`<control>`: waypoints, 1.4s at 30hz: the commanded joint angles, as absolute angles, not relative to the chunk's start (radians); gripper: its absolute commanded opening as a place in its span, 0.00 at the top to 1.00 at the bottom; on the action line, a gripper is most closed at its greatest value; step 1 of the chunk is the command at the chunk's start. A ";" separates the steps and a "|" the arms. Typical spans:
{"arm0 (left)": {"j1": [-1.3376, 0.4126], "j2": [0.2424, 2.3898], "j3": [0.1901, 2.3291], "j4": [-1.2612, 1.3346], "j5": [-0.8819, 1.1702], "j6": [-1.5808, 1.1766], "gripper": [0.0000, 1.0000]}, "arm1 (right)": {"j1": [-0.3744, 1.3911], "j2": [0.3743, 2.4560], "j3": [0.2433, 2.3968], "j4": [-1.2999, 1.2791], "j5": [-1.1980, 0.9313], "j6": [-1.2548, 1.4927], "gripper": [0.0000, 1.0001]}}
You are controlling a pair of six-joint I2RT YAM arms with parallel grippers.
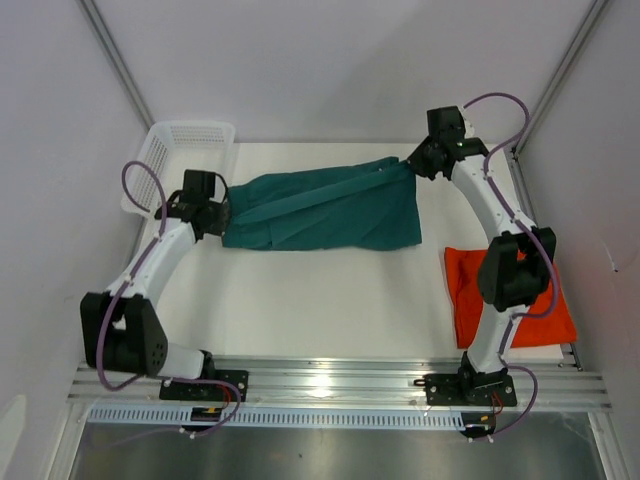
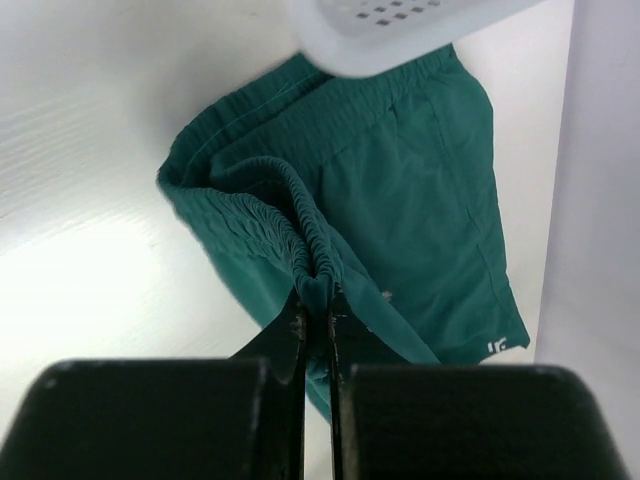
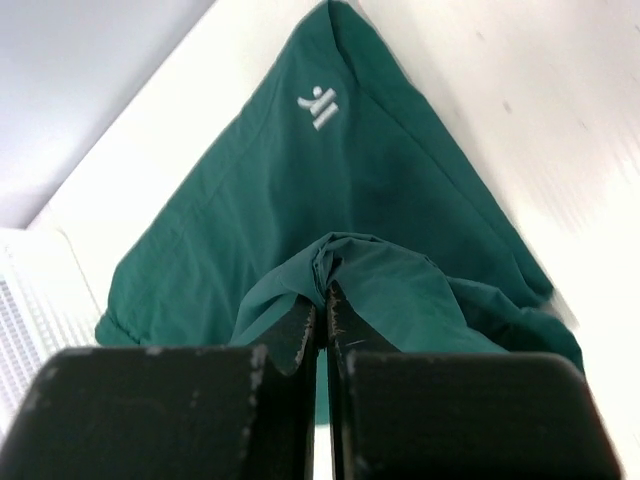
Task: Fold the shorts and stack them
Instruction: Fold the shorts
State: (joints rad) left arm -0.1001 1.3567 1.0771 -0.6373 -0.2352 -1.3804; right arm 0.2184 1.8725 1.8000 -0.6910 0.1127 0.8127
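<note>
The teal green shorts [image 1: 325,210] lie stretched across the far middle of the table, held at both ends. My left gripper [image 1: 222,212] is shut on the gathered waistband [image 2: 318,285] at the left end. My right gripper [image 1: 412,160] is shut on a bunch of leg fabric [image 3: 335,262] at the far right corner, which is lifted a little. The white logo shows in the right wrist view [image 3: 318,105]. The orange-red shorts [image 1: 468,290] lie folded at the near right, partly hidden by my right arm.
A white mesh basket [image 1: 185,155] stands at the far left, just behind my left gripper; its rim shows in the left wrist view [image 2: 400,40]. Walls close in on the left, right and back. A metal rail [image 1: 330,385] runs along the near edge.
</note>
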 commanded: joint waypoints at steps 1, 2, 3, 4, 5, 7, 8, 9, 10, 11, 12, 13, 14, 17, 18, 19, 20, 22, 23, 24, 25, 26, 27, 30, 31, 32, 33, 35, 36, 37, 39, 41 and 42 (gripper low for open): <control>-0.069 1.460 1.201 -0.641 -0.273 -1.387 1.00 | 0.176 1.979 1.931 -0.632 0.091 0.759 1.00; -0.069 1.513 1.215 -0.638 -0.276 -1.387 1.00 | 0.170 2.002 1.946 -0.615 0.078 0.755 1.00; -0.069 1.538 1.259 -0.635 -0.281 -1.387 1.00 | 0.166 2.046 1.957 -0.595 0.065 0.752 1.00; -0.069 1.560 1.267 -0.620 -0.287 -1.388 1.00 | 0.161 2.066 1.968 -0.541 0.017 0.740 1.00; -0.068 1.581 1.272 -0.611 -0.294 -1.391 1.00 | 0.150 2.091 1.980 -0.514 -0.015 0.738 1.00; -0.064 1.624 1.304 -0.572 -0.310 -1.407 1.00 | 0.143 2.169 2.038 -0.461 -0.073 0.747 1.00; -0.064 1.635 1.293 -0.549 -0.319 -1.413 1.00 | 0.140 2.196 2.096 -0.447 -0.084 0.744 1.00; -0.064 1.640 1.286 -0.508 -0.318 -1.401 1.00 | 0.138 2.229 2.133 -0.452 -0.084 0.747 1.00; -0.063 1.644 1.278 -0.418 -0.311 -1.388 0.99 | 0.135 2.294 2.170 -0.451 -0.089 0.756 1.00; -0.063 1.655 1.278 -0.373 -0.302 -1.379 0.90 | 0.130 2.325 2.204 -0.445 -0.103 0.759 1.00; -0.063 1.682 1.281 -0.327 -0.272 -1.321 0.75 | 0.123 2.354 2.261 -0.430 -0.116 0.767 0.89; -0.063 1.699 1.292 -0.283 -0.259 -1.293 0.34 | 0.120 2.408 2.282 -0.414 -0.133 0.773 0.71; -0.061 1.715 1.342 -0.282 -0.250 -1.255 0.07 | 0.117 2.431 2.296 -0.384 -0.187 0.773 0.53; -0.063 1.772 1.437 -0.380 -0.252 -1.220 0.01 | 0.110 2.506 2.417 -0.402 -0.224 0.766 0.01; -0.063 1.775 1.440 -0.376 -0.249 -1.179 0.01 | 0.107 2.511 2.443 -0.431 -0.232 0.741 0.00; -0.063 1.764 1.434 -0.356 -0.235 -1.164 0.01 | 0.107 2.502 2.430 -0.436 -0.230 0.733 0.01; -0.063 1.753 1.415 -0.351 -0.233 -1.152 0.01 | 0.104 2.450 2.392 -0.428 -0.233 0.729 0.00; -0.063 1.702 1.387 -0.281 -0.212 -1.103 0.01 | 0.098 2.364 2.192 -0.352 -0.247 0.710 0.00; -0.064 1.683 1.355 -0.273 -0.206 -1.071 0.01 | 0.100 2.274 2.125 -0.336 -0.239 0.706 0.00; -0.066 1.663 1.344 -0.253 -0.193 -1.040 0.01 | 0.098 2.229 2.062 -0.304 -0.241 0.681 0.00; -0.067 1.625 1.330 -0.224 -0.174 -1.013 0.01 | 0.100 2.186 1.942 -0.295 -0.242 0.670 0.01; -0.071 1.605 1.315 -0.232 -0.170 -0.985 0.01 | 0.098 2.112 1.889 -0.290 -0.239 0.663 0.01; -0.077 1.585 1.302 -0.236 -0.164 -0.965 0.01 | 0.100 2.074 1.837 -0.288 -0.233 0.655 0.00; -0.092 1.494 1.247 -0.250 -0.156 -0.908 0.01 | 0.098 1.956 1.630 -0.262 -0.239 0.643 0.00; -0.095 1.473 1.235 -0.253 -0.155 -0.901 0.01 | 0.100 1.935 1.585 -0.256 -0.239 0.641 0.01; -0.097 1.450 1.188 -0.256 -0.140 -0.882 0.01 | 0.101 1.916 1.509 -0.250 -0.236 0.637 0.00; -0.101 1.407 1.169 -0.258 -0.135 -0.873 0.01 | 0.101 1.901 1.473 -0.242 -0.229 0.638 0.00; -0.107 1.358 1.087 -0.253 -0.130 -0.861 0.01 | 0.101 1.867 1.402 -0.210 -0.229 0.638 0.01; -0.113 1.312 1.063 -0.241 -0.129 -0.854 0.01 | 0.101 1.859 1.349 -0.207 -0.226 0.641 0.01; -0.117 1.290 1.040 -0.236 -0.129 -0.851 0.01 | 0.101 1.846 1.324 -0.199 -0.225 0.643 0.01; -0.126 1.246 0.965 -0.242 -0.133 -0.847 0.01 | 0.103 1.836 1.255 -0.170 -0.219 0.649 0.01; -0.132 1.189 0.899 -0.241 -0.132 -0.854 0.01 | 0.104 1.833 1.217 -0.128 -0.222 0.656 0.02; -0.140 1.172 0.884 -0.235 -0.129 -0.856 0.01 | 0.106 1.842 1.212 -0.126 -0.224 0.661 0.02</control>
State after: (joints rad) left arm -0.1230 1.2320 0.9470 -0.2470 -0.1452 -0.8886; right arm 0.1005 1.8614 1.2324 -0.2066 -0.2256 0.6613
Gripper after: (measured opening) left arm 0.990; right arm 0.983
